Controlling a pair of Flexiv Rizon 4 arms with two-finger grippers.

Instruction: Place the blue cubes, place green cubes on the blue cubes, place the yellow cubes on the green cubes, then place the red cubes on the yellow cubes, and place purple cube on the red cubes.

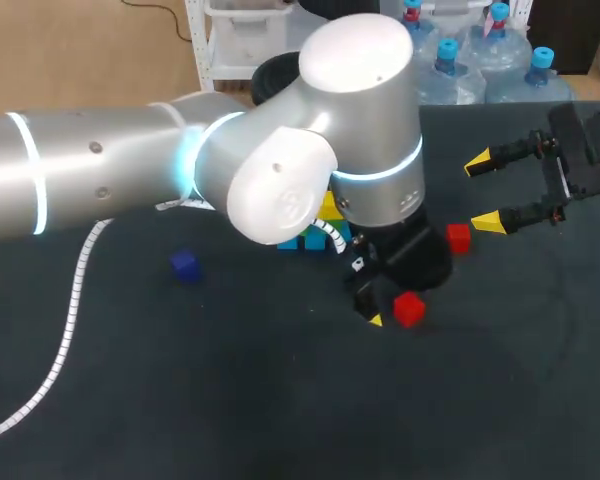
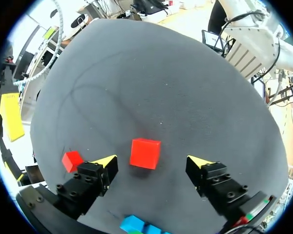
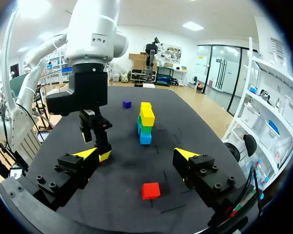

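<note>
Left fingers (image 2: 103, 165) spread wide, red cube (image 2: 145, 153) just ahead between the tips, untouched; another red cube (image 2: 72, 160) beside one tip. Right fingers (image 3: 85, 155) wide too. Desk (image 2: 176, 87) runs on well beyond.

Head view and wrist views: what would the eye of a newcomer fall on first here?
First, the left arm's big silver elbow, filling the middle of the head view. Next, the open left gripper with a red cube between its fingers, touched by neither. Then the stack of blue, green and yellow cubes ahead of the open right gripper, a second red cube lying nearer to it.
</note>
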